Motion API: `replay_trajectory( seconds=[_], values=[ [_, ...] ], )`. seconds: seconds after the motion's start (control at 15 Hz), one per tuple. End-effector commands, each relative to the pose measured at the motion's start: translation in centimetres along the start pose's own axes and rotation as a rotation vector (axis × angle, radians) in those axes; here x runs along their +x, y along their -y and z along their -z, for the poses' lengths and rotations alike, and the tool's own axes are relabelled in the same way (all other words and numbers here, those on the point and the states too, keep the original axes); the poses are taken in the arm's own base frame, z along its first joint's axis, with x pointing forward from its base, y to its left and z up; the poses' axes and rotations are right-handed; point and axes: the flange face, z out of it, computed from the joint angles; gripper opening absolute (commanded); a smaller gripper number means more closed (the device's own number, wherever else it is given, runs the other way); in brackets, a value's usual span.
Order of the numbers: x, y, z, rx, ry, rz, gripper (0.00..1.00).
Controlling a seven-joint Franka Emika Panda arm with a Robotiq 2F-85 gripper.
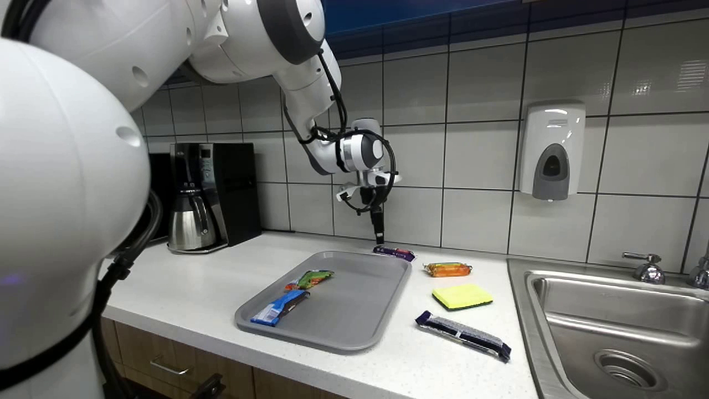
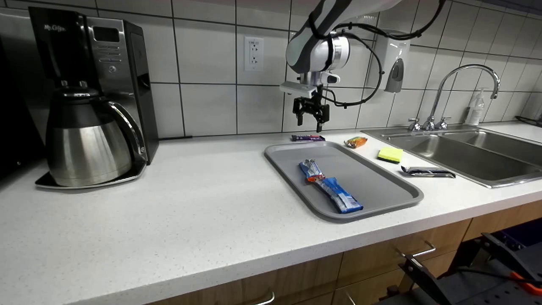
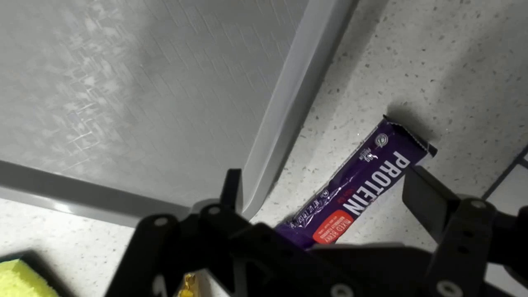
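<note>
The gray tray (image 1: 360, 288) lies flat on the white counter (image 2: 169, 203), and the purple protein bar (image 3: 350, 187) rests on the counter just beyond the tray's edge toward the tiled wall (image 1: 482, 155), near its corner toward the sink (image 1: 532, 327). The gripper (image 2: 310, 126) hangs above the protein bar by that tray corner, its fingers (image 3: 429, 198) spread apart; in the wrist view one shows over the tray's corner, its mate across the protein bar from it. On the tray's half toward the coffee maker (image 2: 112, 76) lie a multicolored packet (image 1: 310, 279) and, nearer the tray's front, a blue-wrapped bar (image 1: 281, 306), almost end to end with it. On the counter along the tray's sink side come an orange packet (image 1: 447, 270) near the wall-side corner, then a yellow sponge (image 1: 462, 296), then a dark-wrapped bar (image 1: 464, 335) farthest from that corner. The coffee maker, holding a steel carafe (image 2: 89, 148), stands well apart from the tray on its opposite side, while a soap dispenser (image 1: 554, 149) hangs higher than the tray, toward the sink
</note>
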Motion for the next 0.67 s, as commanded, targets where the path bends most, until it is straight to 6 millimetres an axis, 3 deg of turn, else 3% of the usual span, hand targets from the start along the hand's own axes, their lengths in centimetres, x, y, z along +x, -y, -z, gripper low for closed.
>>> replay_trajectory(
  seconds=[0.0,0.6],
  values=[
    [1.7,0.9,-0.4,-0.017,0.020,-0.056,1.00],
    [3.1,2.0,-2.8,-0.051,0.026,-0.132,1.00]
  ],
)
